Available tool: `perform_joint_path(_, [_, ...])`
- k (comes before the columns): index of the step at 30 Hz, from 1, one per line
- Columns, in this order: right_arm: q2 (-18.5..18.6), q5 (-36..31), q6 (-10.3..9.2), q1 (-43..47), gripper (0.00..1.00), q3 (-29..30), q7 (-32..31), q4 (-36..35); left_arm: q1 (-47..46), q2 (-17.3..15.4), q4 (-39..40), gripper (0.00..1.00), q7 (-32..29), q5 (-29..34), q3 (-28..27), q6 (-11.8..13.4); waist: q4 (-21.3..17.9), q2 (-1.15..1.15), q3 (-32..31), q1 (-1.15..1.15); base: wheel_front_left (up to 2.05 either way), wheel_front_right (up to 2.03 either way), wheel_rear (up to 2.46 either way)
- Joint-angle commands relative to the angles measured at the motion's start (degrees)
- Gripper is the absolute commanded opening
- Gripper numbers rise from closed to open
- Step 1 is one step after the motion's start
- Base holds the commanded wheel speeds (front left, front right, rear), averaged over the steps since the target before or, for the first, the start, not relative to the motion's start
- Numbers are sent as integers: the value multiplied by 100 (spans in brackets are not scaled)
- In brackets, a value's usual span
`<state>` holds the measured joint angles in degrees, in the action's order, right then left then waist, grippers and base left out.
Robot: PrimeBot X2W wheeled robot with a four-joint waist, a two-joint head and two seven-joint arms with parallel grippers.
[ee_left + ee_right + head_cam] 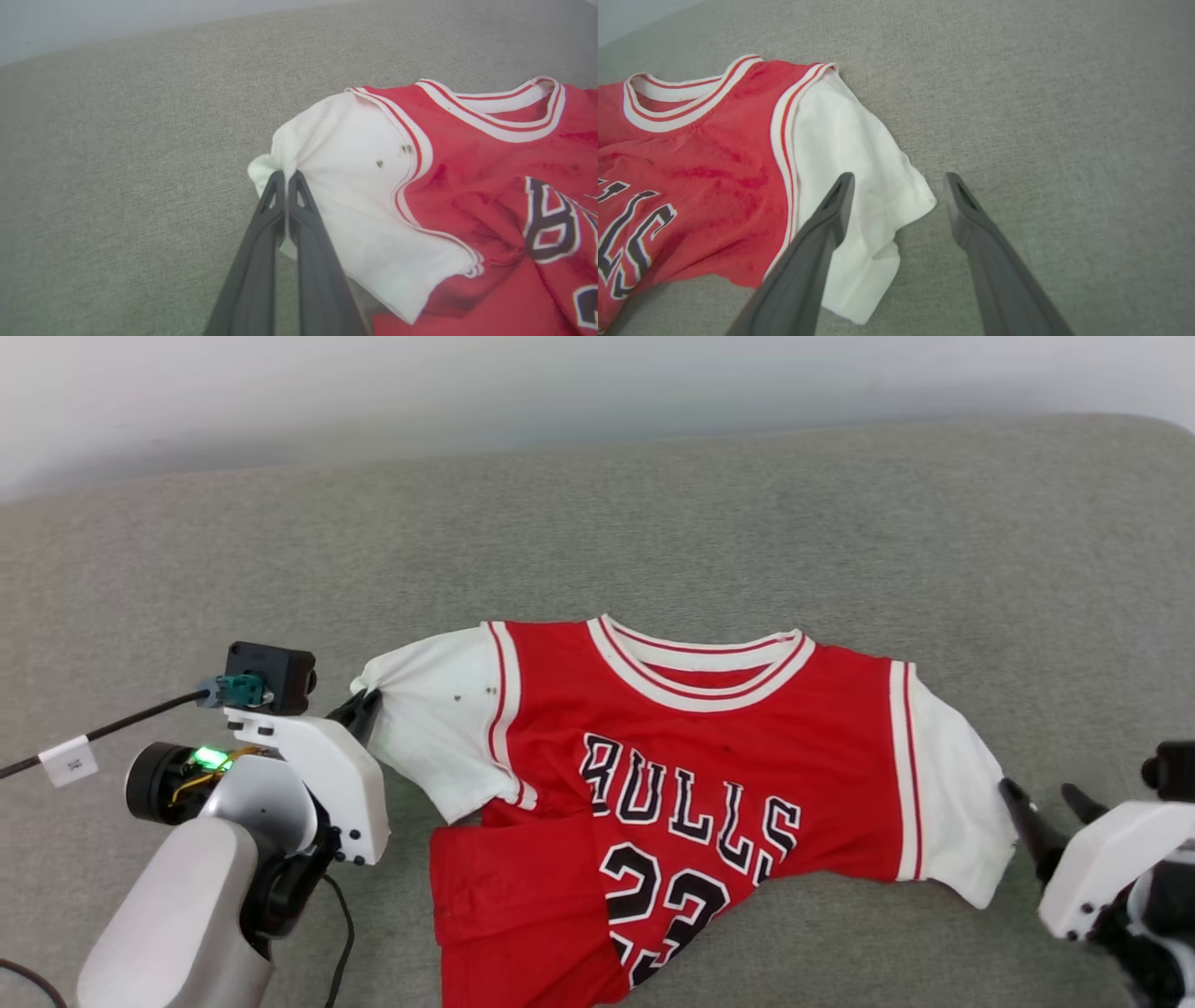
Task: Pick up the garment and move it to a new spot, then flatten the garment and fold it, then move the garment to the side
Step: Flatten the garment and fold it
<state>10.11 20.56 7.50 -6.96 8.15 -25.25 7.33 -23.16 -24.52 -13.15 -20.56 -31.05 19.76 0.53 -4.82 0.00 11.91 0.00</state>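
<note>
The garment point(691, 756), a red jersey with white sleeves and black "BULLS 23" lettering, lies face up on the grey cloth surface, its lower left part folded over. My left gripper point(366, 702) is shut on the outer edge of the garment's left white sleeve point(336, 186); in the left wrist view the two dark fingers point(299, 205) pinch a bunched bit of white cloth. My right gripper point(1046, 803) stands open at the right white sleeve point(850, 154). In the right wrist view one of its fingers lies over the sleeve and the other over bare surface, the sleeve's corner between them.
The grey fabric surface point(597, 523) stretches wide around the garment, with a pale wall behind its far edge. A black cable point(112, 728) with a white tag runs off to the left from my left wrist camera.
</note>
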Motion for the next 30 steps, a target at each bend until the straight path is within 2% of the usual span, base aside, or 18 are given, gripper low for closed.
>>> perform_joint_path(1, [148,69,-2,-210,100,62,-263,100,77,28,144,0,74,43,7,43,128,0,40,0,0,0,0])
perform_joint_path(8, [434,239,-2,-792,100,48,-1644,662,-51,137,714,0,232,143,95,117,452,0,399,0,0,0,0])
perform_joint_path(12, [337,335,-1,-794,100,-130,-2315,987,-80,187,778,0,282,146,139,102,580,0,506,0,0,0,0])
perform_joint_path(13, [293,354,7,-770,86,-170,-2466,1052,-71,201,769,0,293,128,142,104,595,0,515,0,0,0,0])
perform_joint_path(14, [256,361,7,-759,42,-197,-2547,1080,-65,209,767,0,304,111,145,98,606,0,519,0,0,0,0])
perform_joint_path(15, [213,401,8,-765,8,-202,-2651,1120,-60,200,756,0,301,107,152,94,611,0,521,0,0,0,0])
perform_joint_path(16, [186,399,8,-771,0,-205,-2709,1139,-52,191,741,0,284,89,158,81,609,0,520,0,0,0,0])
perform_joint_path(20, [365,259,6,-906,0,-194,-2573,930,-18,148,682,0,325,66,108,100,559,0,402,0,0,0,0])
perform_joint_path(30, [782,-211,-2,-1721,0,-484,-1967,187,-356,-108,634,0,570,153,-276,353,276,0,-318,0,0,0,0])
